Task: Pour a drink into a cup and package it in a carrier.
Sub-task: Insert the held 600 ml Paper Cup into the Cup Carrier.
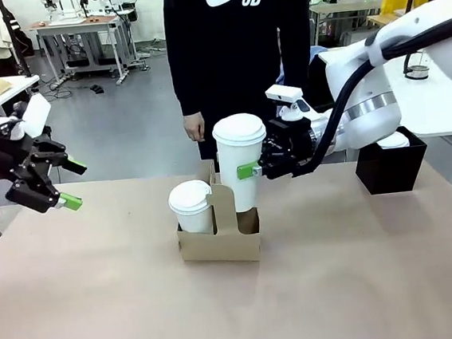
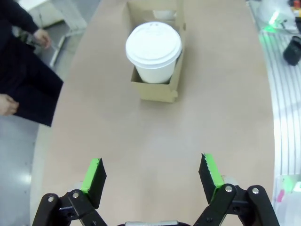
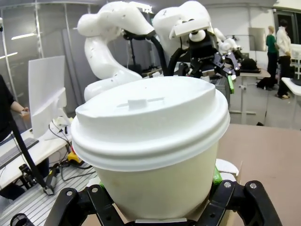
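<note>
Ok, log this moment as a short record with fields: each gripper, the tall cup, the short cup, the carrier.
right gripper: shut on the tall cup, lidded, its base just above a carrier slot
left gripper: jaws open, holding nothing, above the table's left side
short cup: lidded, seated in the carrier's left slot
carrier: brown cardboard, mid-table
black box: right of carrier

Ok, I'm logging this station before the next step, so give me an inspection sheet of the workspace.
Surface: tan table, no spills seen.
Job's things: tall cup, lidded, held just above a carrier slot; drink not visible.
Clutter: shorter lidded cup in the carrier's other slot; black box at the table's right.
End effectors: right end effector shut on the tall cup; left end effector open, holding nothing, above the table's left.
Cables: black hose along the right arm.
Surroundings: person standing at the far side; other tables behind.
</note>
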`<state>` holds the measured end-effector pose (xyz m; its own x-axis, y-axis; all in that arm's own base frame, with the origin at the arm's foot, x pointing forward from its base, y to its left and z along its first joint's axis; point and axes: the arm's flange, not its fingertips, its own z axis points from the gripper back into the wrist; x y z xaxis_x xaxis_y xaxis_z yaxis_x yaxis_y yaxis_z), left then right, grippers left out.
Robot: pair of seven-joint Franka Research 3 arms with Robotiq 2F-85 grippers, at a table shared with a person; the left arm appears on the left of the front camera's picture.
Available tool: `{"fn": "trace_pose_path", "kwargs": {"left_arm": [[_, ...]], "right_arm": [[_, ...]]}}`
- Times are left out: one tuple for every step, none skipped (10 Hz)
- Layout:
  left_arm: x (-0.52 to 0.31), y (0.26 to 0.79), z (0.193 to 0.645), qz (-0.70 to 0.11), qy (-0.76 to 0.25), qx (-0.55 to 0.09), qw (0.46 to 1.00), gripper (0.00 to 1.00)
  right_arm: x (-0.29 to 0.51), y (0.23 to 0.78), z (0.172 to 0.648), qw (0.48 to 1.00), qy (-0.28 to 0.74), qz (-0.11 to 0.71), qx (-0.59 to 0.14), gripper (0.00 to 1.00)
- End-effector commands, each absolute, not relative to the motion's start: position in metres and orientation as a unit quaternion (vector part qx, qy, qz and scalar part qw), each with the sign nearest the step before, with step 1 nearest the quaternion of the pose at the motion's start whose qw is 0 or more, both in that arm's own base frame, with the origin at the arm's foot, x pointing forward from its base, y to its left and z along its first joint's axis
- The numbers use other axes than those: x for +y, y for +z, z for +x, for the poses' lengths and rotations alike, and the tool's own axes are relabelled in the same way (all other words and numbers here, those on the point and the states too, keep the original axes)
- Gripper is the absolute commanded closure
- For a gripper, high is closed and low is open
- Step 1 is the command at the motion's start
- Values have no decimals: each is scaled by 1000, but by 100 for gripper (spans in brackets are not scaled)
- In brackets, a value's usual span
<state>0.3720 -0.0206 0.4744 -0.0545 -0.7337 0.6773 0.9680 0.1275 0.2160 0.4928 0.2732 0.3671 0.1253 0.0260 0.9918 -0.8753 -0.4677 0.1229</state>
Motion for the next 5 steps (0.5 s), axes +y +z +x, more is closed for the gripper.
{"fn": "trace_pose_path", "kwargs": {"left_arm": [[-17, 442, 358, -206, -630, -347, 664, 0], [-21, 474, 372, -169, -638, -346, 666, 0], [-21, 474, 372, -169, -638, -346, 666, 0], [-21, 474, 372, -169, -638, -346, 666, 0], [-21, 474, 372, -169, -638, -346, 666, 0]], "right_arm": [[282, 360, 501, 375, 583, 644, -325, 19], [283, 348, 505, 372, 588, 638, -330, 19], [286, 343, 505, 367, 590, 637, -333, 19], [285, 334, 506, 366, 592, 637, -330, 19], [283, 323, 505, 364, 593, 636, -334, 19]]}}
